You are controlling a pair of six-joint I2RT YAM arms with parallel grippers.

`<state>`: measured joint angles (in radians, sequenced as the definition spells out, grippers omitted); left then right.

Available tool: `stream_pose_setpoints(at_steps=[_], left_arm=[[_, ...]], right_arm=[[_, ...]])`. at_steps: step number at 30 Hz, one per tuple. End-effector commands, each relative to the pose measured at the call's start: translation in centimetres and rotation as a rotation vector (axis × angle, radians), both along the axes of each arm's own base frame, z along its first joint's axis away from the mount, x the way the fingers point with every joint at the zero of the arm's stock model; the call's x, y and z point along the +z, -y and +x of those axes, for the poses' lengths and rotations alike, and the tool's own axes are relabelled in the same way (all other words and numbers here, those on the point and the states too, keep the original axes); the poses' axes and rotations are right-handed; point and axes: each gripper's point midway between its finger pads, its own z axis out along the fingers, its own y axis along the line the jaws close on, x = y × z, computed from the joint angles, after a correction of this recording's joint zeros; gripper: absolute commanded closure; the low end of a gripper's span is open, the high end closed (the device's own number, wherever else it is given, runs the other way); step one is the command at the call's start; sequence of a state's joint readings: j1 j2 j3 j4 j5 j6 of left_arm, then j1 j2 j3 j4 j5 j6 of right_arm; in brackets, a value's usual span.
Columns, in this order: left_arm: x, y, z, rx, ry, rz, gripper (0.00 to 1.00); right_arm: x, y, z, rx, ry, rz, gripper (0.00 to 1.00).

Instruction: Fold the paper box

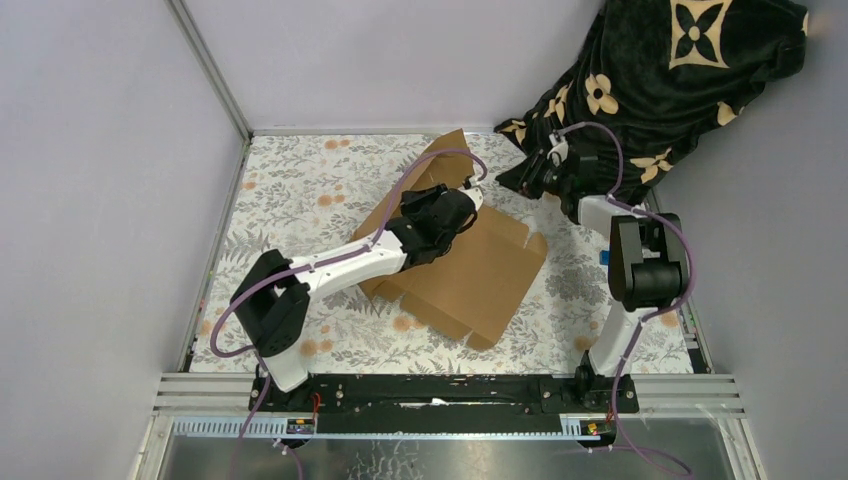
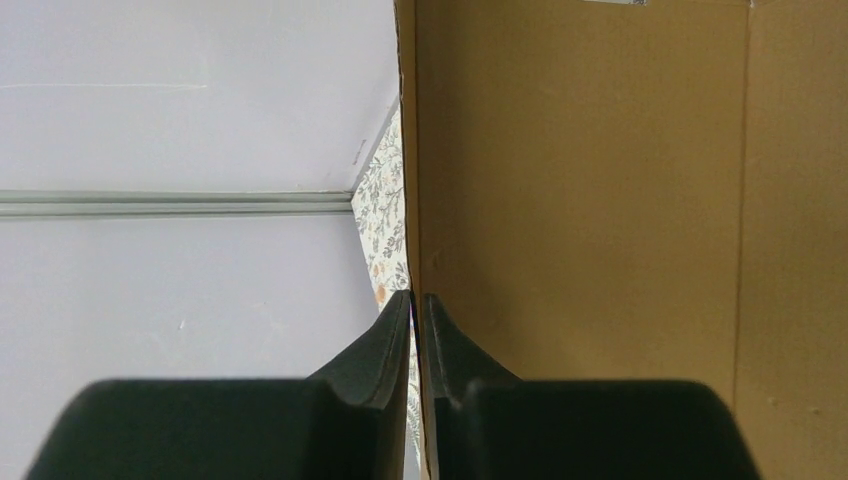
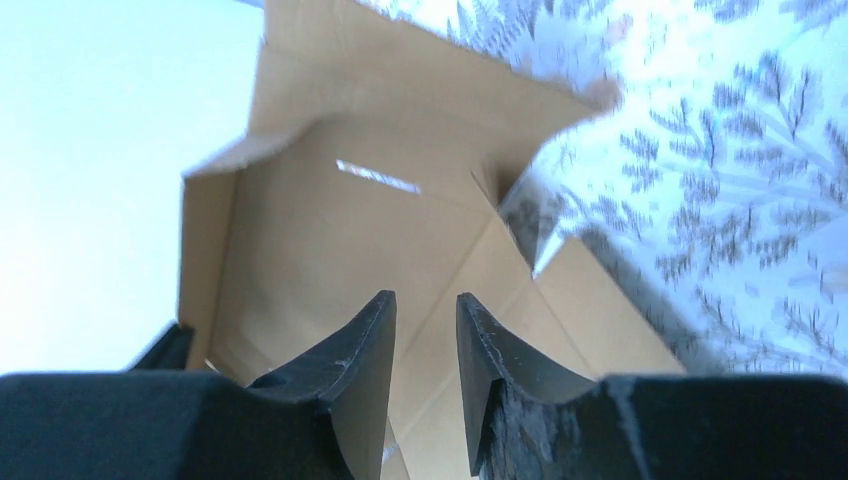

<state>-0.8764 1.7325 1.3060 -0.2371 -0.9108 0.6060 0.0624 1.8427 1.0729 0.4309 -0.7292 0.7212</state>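
Observation:
The paper box (image 1: 485, 270) is a brown cardboard sheet lying flat on the flowered table cover, with its far panel (image 1: 440, 160) tilted up. My left gripper (image 1: 468, 198) reaches over the sheet to that raised panel. In the left wrist view the left gripper (image 2: 417, 297) is shut on the thin edge of the cardboard (image 2: 580, 200), one finger on each face. My right gripper (image 1: 528, 180) hangs at the sheet's far right corner, by the dark cloth. In the right wrist view the right gripper (image 3: 425, 300) is open with nothing between its fingers, facing the box (image 3: 330, 230).
A black cloth with cream flower prints (image 1: 660, 70) is heaped in the back right corner. A small blue object (image 1: 605, 257) lies near the right arm's elbow. Grey walls close in the table on the left, back and right.

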Motion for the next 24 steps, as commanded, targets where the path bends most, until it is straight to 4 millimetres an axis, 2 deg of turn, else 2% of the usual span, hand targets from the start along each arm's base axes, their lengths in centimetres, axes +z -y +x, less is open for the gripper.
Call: stream_pose_setpoints(at_steps=[1, 6, 12, 17, 24], left_arm=[[1.7, 0.4, -0.4, -0.004, 0.072, -0.007, 0.86], [2.5, 0.7, -1.2, -0.034, 0.085, 0.001, 0.86], [2.8, 1.0, -1.9, -0.066, 0.083, 0.006, 0.86], [2.9, 1.5, -2.2, -0.087, 0.081, 0.016, 0.86], [3.0, 2.4, -2.3, -0.104, 0.083, 0.048, 0.86]], right_arm=[[3.3, 0.0, 3.5, 0.016, 0.044, 0.111, 0.63], [2.9, 0.4, 7.4, 0.001, 0.033, 0.163, 0.63], [1.6, 0.0, 10.6, 0.006, 0.022, 0.244, 0.62], [1.1, -0.3, 12.0, 0.018, 0.029, 0.315, 0.62], [0.6, -0.4, 12.7, 0.027, 0.047, 0.323, 0.61]])
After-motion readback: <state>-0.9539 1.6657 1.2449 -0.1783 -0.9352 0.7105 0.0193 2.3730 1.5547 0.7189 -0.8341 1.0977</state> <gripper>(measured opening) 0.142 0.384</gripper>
